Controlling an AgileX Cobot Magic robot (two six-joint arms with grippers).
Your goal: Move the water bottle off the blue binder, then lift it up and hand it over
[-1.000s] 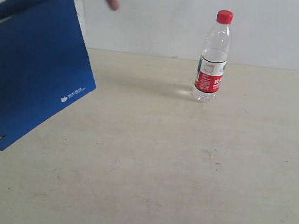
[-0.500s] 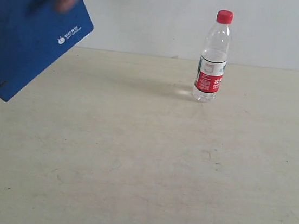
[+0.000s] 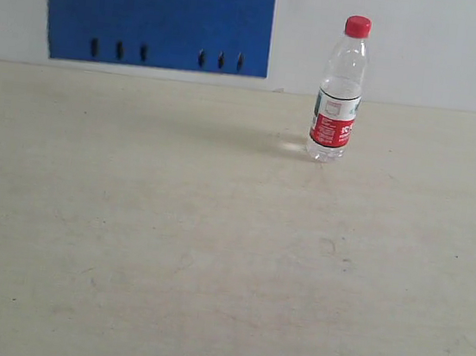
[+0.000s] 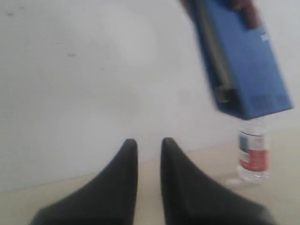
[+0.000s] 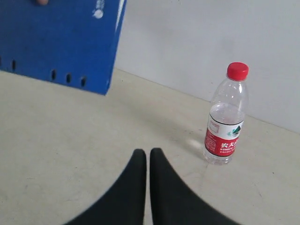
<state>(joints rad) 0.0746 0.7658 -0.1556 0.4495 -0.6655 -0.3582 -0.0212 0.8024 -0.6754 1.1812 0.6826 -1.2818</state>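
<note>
"Standing upright on the worktop (image 3: 209, 270), the water bottle (image 3: 338, 90) is already off the blue binder (image 3: 158, 14), which hangs in the air before the wall (image 3: 428, 45), well apart from it. So what can go wrong?" asks Mei.

"The bottle is tall on a small foot, so I think a push from the side may tip it. The right end effector (image 5: 147, 157) has its fingers almost touching and holds nothing. The left end effector (image 4: 149, 146) shows only a thin gap and is also empty. If one arrives like this, not opened, it will knock the bottle and not take it. The clear plastic also looks smooth and may slip in a weak grip."

"And the binder?"

"In the left wrist view it appears just above the bottle. An arm lifting there may hit it, I guess."

"What can we not see?"

"The top of the exterior view cuts the binder. Of who holds it, only some blurred fingers (image 4: 244, 6) show. How much water is inside, I cannot tell."
</note>
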